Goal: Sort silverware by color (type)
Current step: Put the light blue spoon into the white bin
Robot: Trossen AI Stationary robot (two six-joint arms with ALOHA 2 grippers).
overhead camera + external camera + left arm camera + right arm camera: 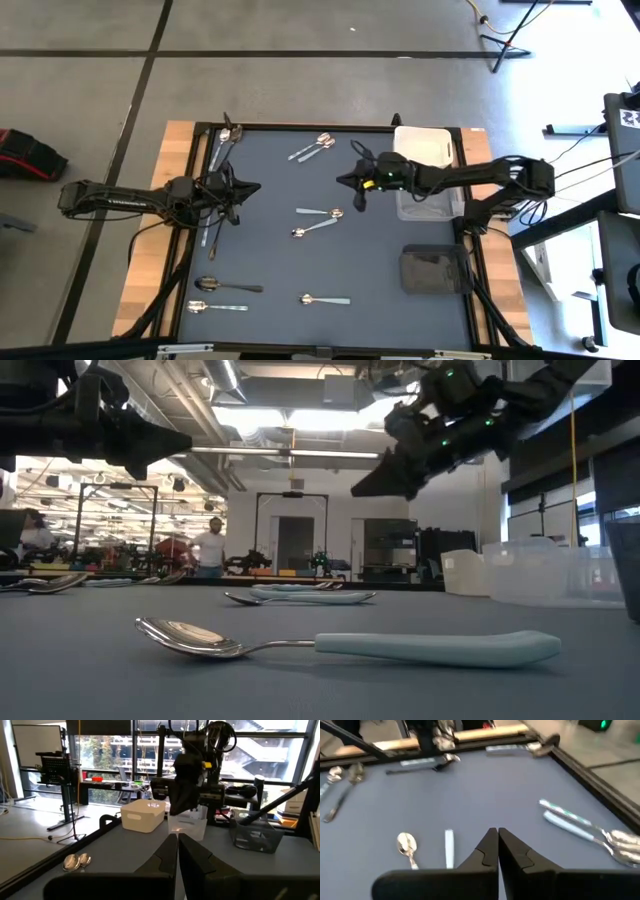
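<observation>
The right gripper hangs above the grey mat, its fingers pressed together with nothing between them, tip angled down toward the middle of the table. Just below and to its left side in the high view lie two pale-handled spoons, one almost crossing the other, and that looks like the pair it would go for next. The trouble is how close they sit: if the fingers come down closed, or open too late, they could shove one spoon into the other or pinch both at once, and two pieces would end up in one bin. Behind the gripper sit the clear bin, the white bin and the dark bin, so a carry would be short, but a slim handle held off-centre may swing and drop short of the rim. The left gripper hovers over the mat's left edge, fingers also closed and empty, near a dark piece and a bunch of spoons at the far corner. More spoons lie at the far middle, three others along the near side. Nothing looks sorted yet, as far as I can see.
</observation>
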